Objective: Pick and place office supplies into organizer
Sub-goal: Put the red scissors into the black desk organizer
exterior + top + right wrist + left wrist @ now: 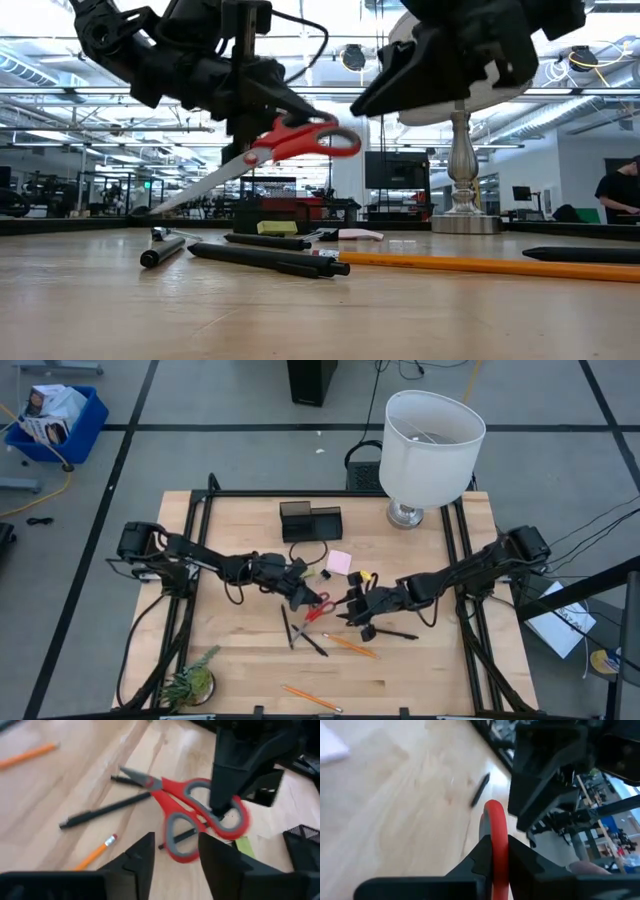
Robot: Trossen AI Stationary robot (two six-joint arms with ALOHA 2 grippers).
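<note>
Left hand (262, 100) is clenched on one loop of the red-handled steel scissors (275, 145) and holds them lifted off the light wooden tabletop (250, 660), over its middle, blades slanting down. In the left wrist view only a red arc of the handle shows between the two dark fingers; the rest is cut off.

Right hand (175, 851) is released: its fingers stand apart with nothing between them, just beside the scissors' handle loops. The scissors sit beyond its fingertips, not between them.

On the tabletop below lie black pens (305, 638) and an orange pencil (350, 645); one more pencil sits nearer the front edge. A pink sticky-note pad (339, 561) and a small yellow-green eraser (366, 575) lie toward the back, the eraser beside the left gripper. A small black clip lies just left of the pink pad.

The black rectangular open-top organizer (309, 521) stands at the back of the tabletop, well apart from the scissors; its inner compartments are too small to read. A white-shaded lamp (432, 445) stands to its right, a small green plant (190, 682) at the front left corner.
</note>
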